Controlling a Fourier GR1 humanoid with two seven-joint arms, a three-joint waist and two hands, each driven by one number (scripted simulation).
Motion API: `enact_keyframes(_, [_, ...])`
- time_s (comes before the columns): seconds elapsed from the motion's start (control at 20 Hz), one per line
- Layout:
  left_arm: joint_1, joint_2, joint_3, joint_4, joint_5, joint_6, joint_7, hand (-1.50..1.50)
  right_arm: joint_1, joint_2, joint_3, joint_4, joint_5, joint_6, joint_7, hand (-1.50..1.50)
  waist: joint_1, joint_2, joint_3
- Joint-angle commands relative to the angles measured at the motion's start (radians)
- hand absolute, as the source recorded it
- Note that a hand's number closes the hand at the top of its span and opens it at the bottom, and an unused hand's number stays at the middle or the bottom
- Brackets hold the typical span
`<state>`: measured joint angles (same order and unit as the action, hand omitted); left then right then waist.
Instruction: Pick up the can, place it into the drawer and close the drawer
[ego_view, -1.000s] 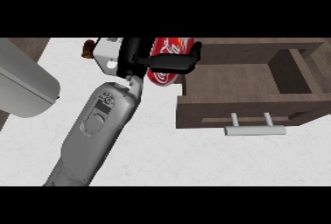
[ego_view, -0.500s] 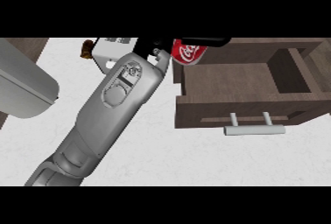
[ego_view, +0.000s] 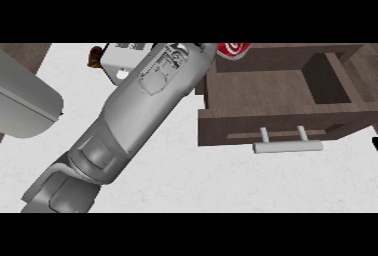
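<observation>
Head view, near to far: grey forearm (ego_view: 125, 130) runs diagonally up from the lower left, filling the middle. Drawer (ego_view: 266, 90) sits open at right, handle (ego_view: 288, 146) toward the viewer, interior bare where visible. At the top edge only a red-and-white sliver of the can (ego_view: 233, 49) shows, above the drawer's back left corner. Which hand carries it isn't clear; hand hidden past the arm's end, so finger state: cannot tell. Judgement: pickup done, can not yet in the drawer; release and drawer closing remain.
</observation>
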<state>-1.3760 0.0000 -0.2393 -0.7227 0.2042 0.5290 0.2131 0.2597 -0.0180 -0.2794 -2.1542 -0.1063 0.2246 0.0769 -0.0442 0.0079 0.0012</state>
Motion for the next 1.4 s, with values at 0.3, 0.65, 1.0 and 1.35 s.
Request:
enact_keyframes(0.3, [-0.095,0.0,-0.088,0.211,0.123,0.019,-0.108,1.5,-0.017,-0.024,-0.009,-0.08,-0.035,-0.004,0.101,-1.5,-0.031,0.006,0.0])
enact_keyframes(0.65, [-0.1,0.0,-0.169,0.282,0.199,0.034,-0.158,1.5,-0.082,-0.046,-0.016,0.018,-0.015,0.0,0.064,-1.5,-0.037,0.011,0.001])
enact_keyframes(1.0, [-0.102,0.0,-0.247,0.312,0.247,0.091,-0.181,1.5,-0.128,0.001,0.032,0.056,0.048,-0.045,0.033,-1.5,-0.05,0.015,0.002])
enact_keyframes(1.35, [-0.085,0.0,-0.299,0.369,0.254,0.097,-0.256,1.5,-0.112,-0.027,0.027,0.026,0.019,-0.011,0.054,-1.5,-0.072,0.022,0.002])
